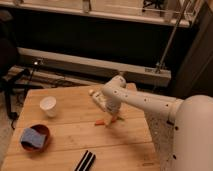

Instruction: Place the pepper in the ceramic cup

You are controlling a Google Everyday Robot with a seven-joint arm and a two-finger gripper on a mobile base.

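Camera view: small slim orange pepper (101, 122) lies on the wooden table (65, 150), right at the gripper (112, 120); the fingers are spread, not clamped. Small plain white ceramic cup (48, 106) stands well apart. Looks like the pick-up step; next needs a firm grasp, then a carry over the cup.
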